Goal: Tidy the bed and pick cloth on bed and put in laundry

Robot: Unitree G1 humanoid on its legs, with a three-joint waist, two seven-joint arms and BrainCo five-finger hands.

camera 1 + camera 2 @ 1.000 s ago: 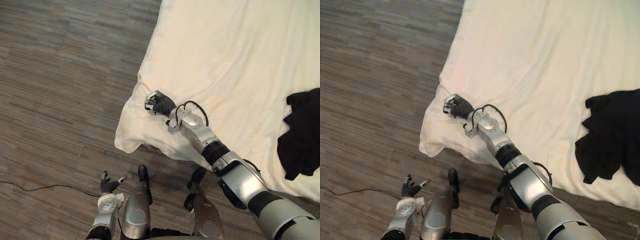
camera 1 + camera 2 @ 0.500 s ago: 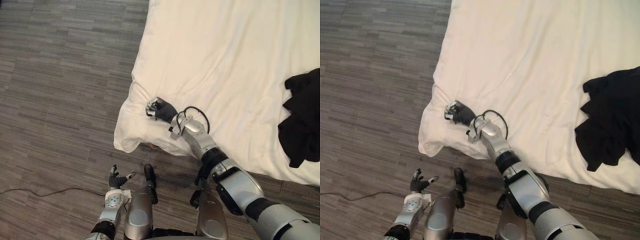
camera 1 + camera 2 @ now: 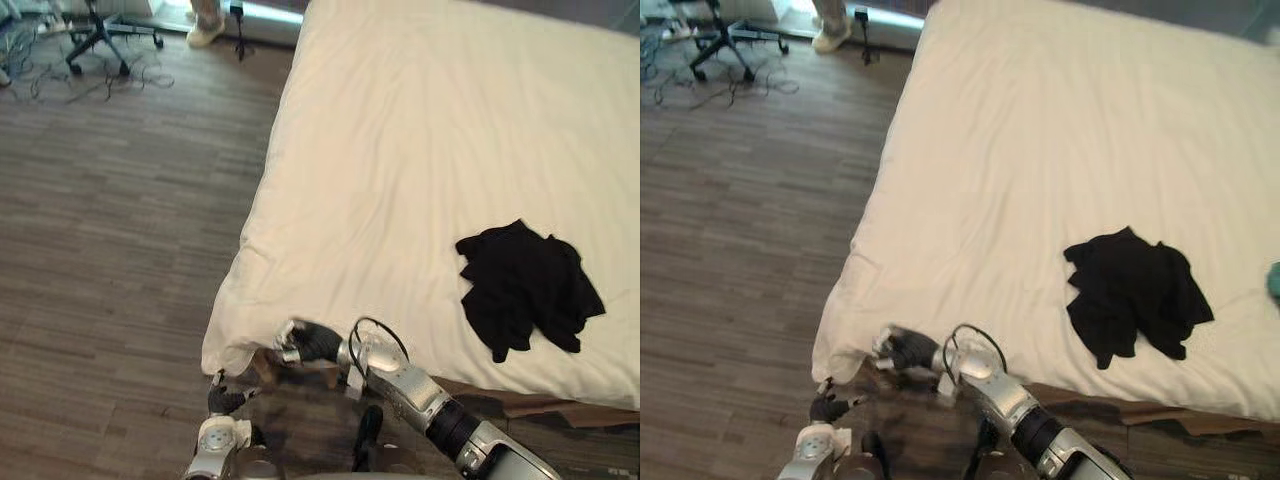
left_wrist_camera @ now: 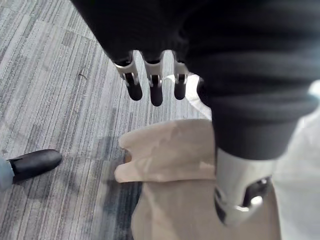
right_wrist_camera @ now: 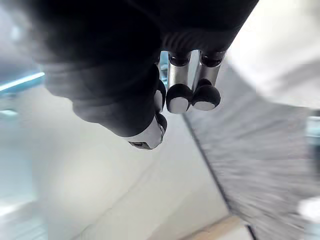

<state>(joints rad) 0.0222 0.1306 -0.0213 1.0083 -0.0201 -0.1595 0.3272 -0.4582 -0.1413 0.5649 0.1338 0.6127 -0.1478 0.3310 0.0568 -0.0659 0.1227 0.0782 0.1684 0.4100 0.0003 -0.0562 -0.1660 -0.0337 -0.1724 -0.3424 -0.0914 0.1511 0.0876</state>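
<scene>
A black cloth [image 3: 525, 285] lies crumpled on the white duvet [image 3: 420, 150], right of the bed's middle. My right hand [image 3: 305, 342] is at the duvet's near edge, close to its near-left corner [image 3: 215, 355], far left of the black cloth. Its fingers [image 5: 192, 95] are curled against the thumb, and no cloth shows between them in the right wrist view. My left hand [image 3: 225, 400] hangs low over the floor below that corner, its fingers [image 4: 155, 87] straight and holding nothing.
Wood-plank floor [image 3: 110, 220] runs along the bed's left side. A chair base with loose cables [image 3: 100, 25] and a person's shoe [image 3: 205, 30] are at the far left. A small teal thing [image 3: 1273, 283] lies at the bed's right edge.
The camera has shifted and more of the bed shows. My right hand has gone up from the duvet's top near the corner to its near edge. The left hand stays low.
</scene>
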